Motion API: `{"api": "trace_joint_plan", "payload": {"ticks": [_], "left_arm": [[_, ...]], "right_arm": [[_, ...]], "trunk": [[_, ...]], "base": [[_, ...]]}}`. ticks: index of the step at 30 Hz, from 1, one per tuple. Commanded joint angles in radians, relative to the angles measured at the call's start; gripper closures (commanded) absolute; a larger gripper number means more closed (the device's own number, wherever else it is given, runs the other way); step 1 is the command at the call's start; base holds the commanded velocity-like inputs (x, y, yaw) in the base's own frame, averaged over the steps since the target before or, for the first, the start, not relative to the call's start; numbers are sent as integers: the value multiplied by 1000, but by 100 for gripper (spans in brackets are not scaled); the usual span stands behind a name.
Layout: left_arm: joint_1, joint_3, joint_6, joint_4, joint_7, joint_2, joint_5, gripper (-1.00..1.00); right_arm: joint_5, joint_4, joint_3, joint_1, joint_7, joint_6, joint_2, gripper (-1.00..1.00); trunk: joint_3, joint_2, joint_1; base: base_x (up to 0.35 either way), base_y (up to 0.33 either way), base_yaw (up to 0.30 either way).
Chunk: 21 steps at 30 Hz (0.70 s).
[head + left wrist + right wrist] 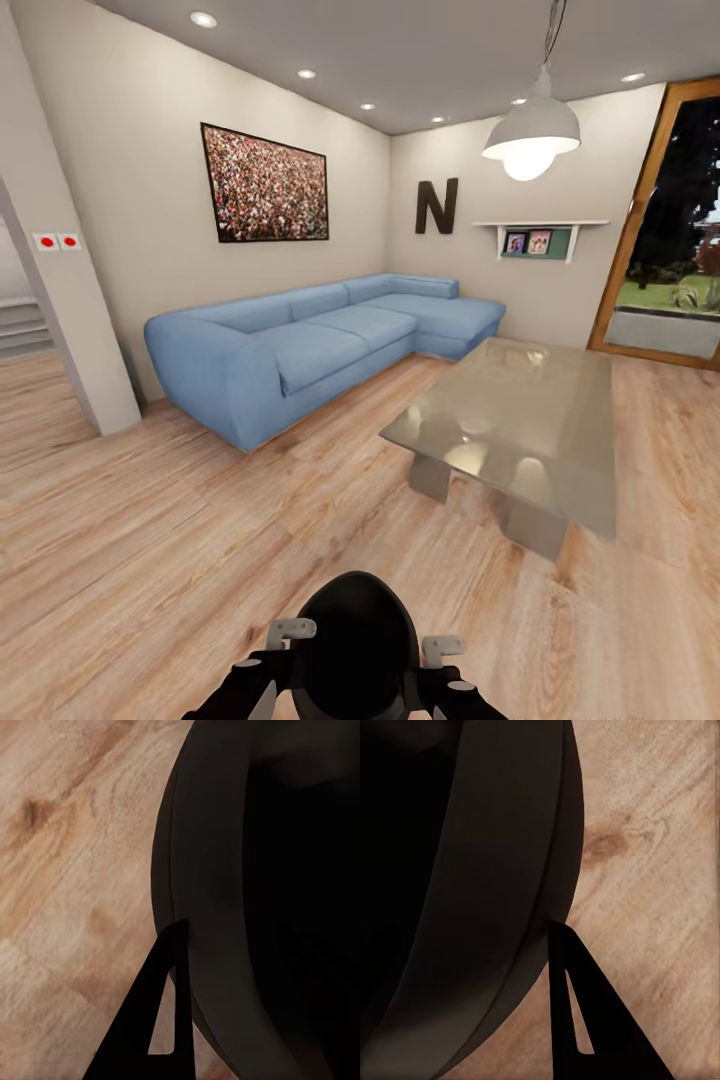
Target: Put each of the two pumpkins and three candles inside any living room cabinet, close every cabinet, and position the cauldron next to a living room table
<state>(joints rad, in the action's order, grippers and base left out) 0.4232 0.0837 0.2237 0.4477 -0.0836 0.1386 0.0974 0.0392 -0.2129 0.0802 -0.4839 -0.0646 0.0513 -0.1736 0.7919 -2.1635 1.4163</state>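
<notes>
I hold the black cauldron (355, 650) low in front of my trunk, above the wood floor, between both arms. My left gripper (290, 632) is shut on its left rim and my right gripper (443, 648) on its right rim. The left wrist view has the cauldron's dark wall (247, 870) with one black finger (161, 1020) against its outside. In the right wrist view, another finger (585, 1020) lies against the wall (480, 885). The glass-topped table (560, 440) stands ahead to the right. The pumpkins, candles and cabinet are out of view.
A blue corner sofa (300, 350) runs along the left and far walls. A white pillar (70, 330) stands at the left. A pendant lamp (530, 135) hangs over the table. A glass door (670, 230) is at the right. Wood floor (200, 540) lies between me and the sofa.
</notes>
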Motion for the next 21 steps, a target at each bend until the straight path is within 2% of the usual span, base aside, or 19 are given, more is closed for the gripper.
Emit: {"api": "trace_joint_plan", "payload": {"ticks": [1,21], "left_arm": [[0,8,-1,5,-8,-1,-3,100],[0,8,-1,5,-8,-1,-3,100]], "right_arm": [[18,0,-3,-1,4,5,-1,100],[18,0,-2,-1,5,5,-1,100]], "trunk": [[0,-1,0],[-13,-1,0]], "base": [[0,190,-266],[0,207,-266]]}}
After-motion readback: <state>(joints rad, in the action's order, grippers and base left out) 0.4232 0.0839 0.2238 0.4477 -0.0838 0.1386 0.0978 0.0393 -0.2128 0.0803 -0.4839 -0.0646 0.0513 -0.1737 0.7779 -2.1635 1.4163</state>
